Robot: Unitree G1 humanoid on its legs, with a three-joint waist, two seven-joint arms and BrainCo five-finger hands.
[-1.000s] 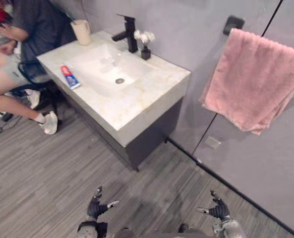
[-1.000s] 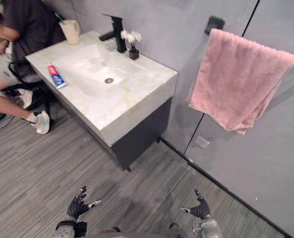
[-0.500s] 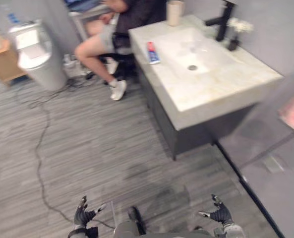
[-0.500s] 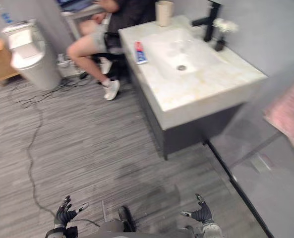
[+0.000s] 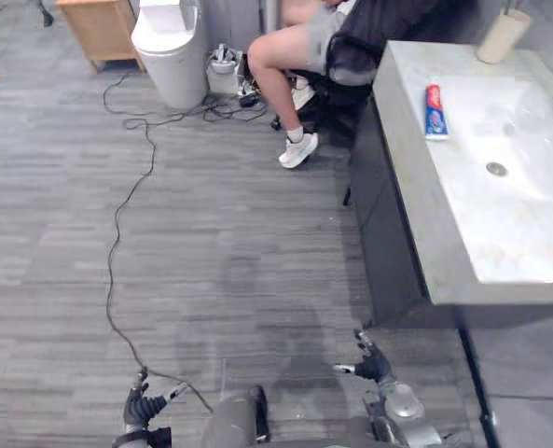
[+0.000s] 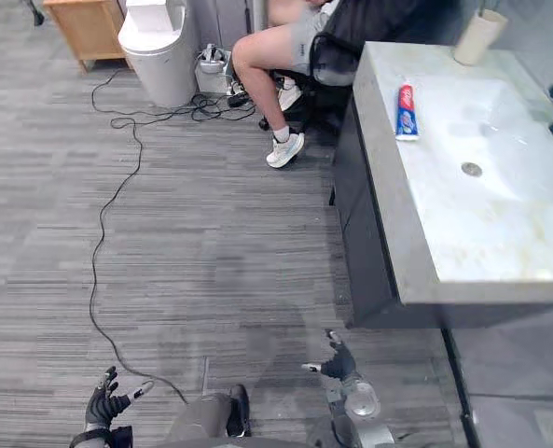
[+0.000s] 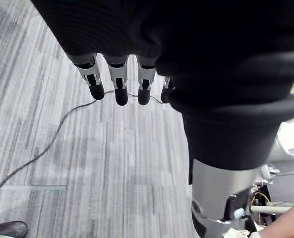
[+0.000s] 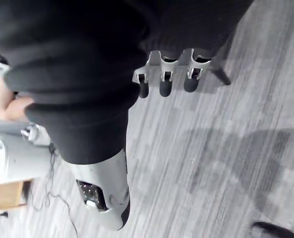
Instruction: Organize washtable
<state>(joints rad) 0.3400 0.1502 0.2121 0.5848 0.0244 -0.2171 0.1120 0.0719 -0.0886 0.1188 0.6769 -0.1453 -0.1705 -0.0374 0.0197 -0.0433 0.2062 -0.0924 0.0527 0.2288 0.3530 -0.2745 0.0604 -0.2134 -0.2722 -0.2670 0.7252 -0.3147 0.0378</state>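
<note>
Grey floor; bench (image 5: 411, 177) to right w/ tube (image 5: 434, 97) by basin, cup (image 5: 500, 35) at far corner. Left hand (image 5: 141, 408) & right hand (image 5: 369, 362) spread, empty. Approach step; next: step closer, reach tube.

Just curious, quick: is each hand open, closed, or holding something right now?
Left hand: open, holding nothing.
Right hand: open, holding nothing.
</note>
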